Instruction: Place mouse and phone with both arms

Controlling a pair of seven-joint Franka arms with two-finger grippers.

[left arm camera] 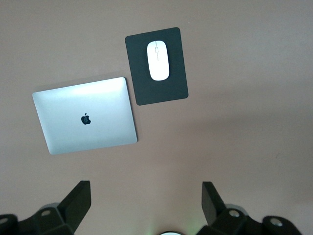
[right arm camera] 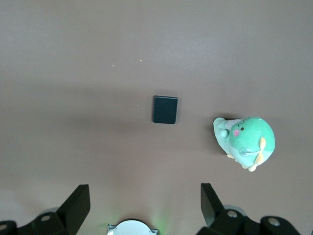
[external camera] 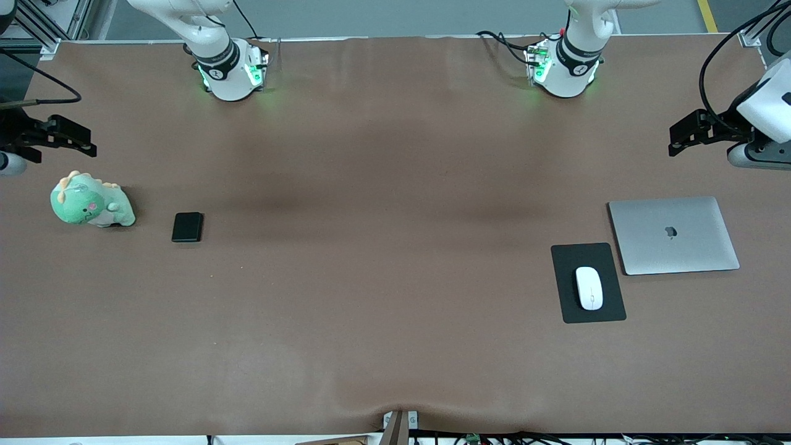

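The white oval mouse [external camera: 589, 287] [left arm camera: 158, 60] lies on a black mouse pad [external camera: 568, 309] [left arm camera: 166, 90] toward the left arm's end of the table. The small black phone [external camera: 187, 227] [right arm camera: 165, 109] lies flat on the brown table toward the right arm's end. My left gripper [external camera: 675, 141] [left arm camera: 146, 188] hangs open and empty high over the table's end, well away from the mouse. My right gripper [external camera: 91, 141] [right arm camera: 145, 191] hangs open and empty over the table's other end, well away from the phone.
A closed silver laptop [external camera: 673, 235] [left arm camera: 85, 115] lies beside the mouse pad, slightly farther from the front camera. A green plush dinosaur [external camera: 91, 201] [right arm camera: 247, 139] sits beside the phone at the right arm's end. Both arm bases [external camera: 232, 71] [external camera: 562, 68] stand along the table's back edge.
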